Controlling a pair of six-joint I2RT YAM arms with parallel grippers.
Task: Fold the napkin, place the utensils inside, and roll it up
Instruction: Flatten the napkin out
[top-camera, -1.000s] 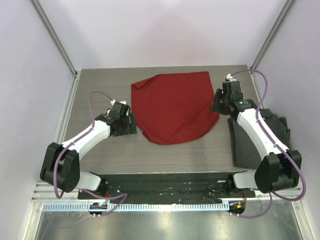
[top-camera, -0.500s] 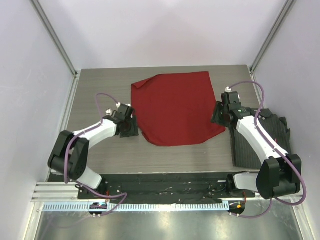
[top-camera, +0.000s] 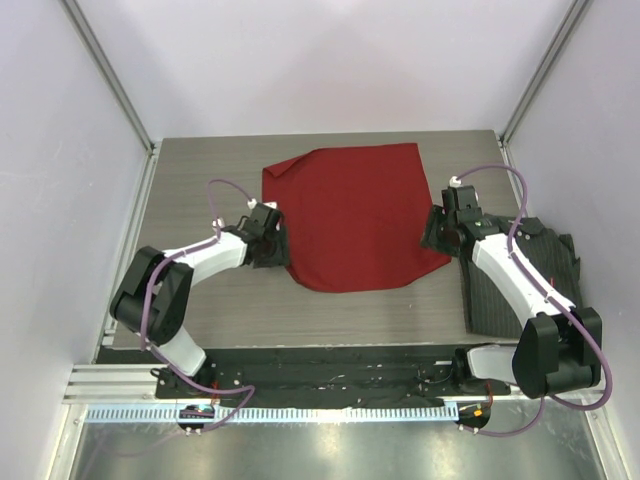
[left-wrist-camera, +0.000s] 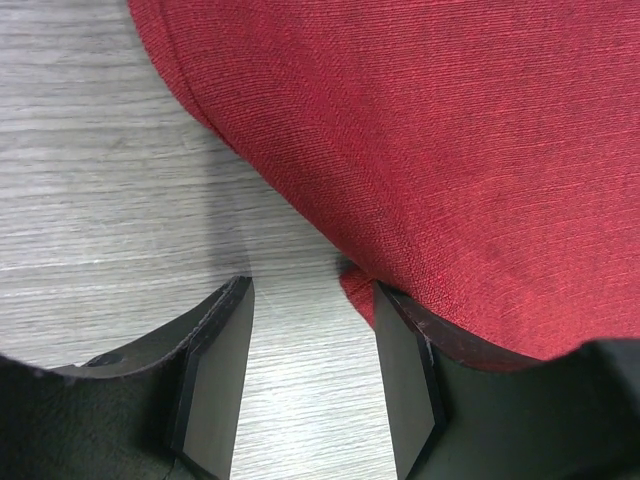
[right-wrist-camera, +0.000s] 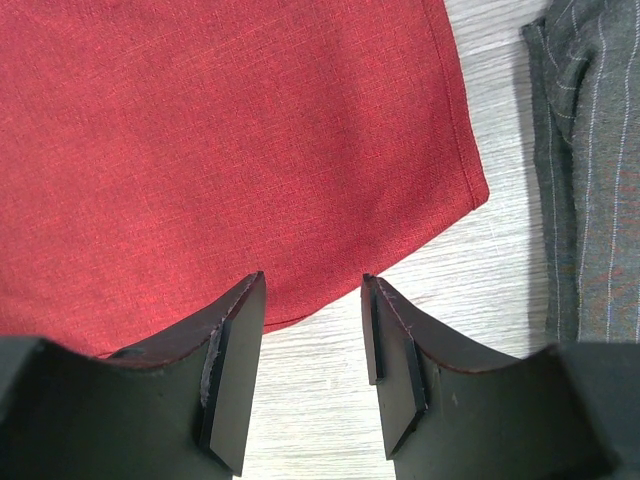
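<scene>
The napkin (top-camera: 350, 215) lies spread on the table (top-camera: 200, 180), toward the far middle. No utensils are in view. The left gripper (left-wrist-camera: 312, 290) sits low at the napkin's near-left edge with its jaws spread. Bare table shows between them, and the hem meets only one finger. The right gripper (right-wrist-camera: 312, 280) sits at the near-right corner, jaws likewise spread, with the hem just reaching the gap between the tips. Neither gripper holds cloth. The pinstriped shirt (right-wrist-camera: 590, 150) lies near that corner, apart from the napkin.

The step in hand appears to be seizing the near edge for the first fold. Each gripper should advance until the hem lies well between both fingers, then close on a single layer. The left gripper needs to shift sideways onto the cloth first. Both corners should lift together and travel evenly, so that the fold line runs straight. The right gripper should keep clear of the shirt.
</scene>
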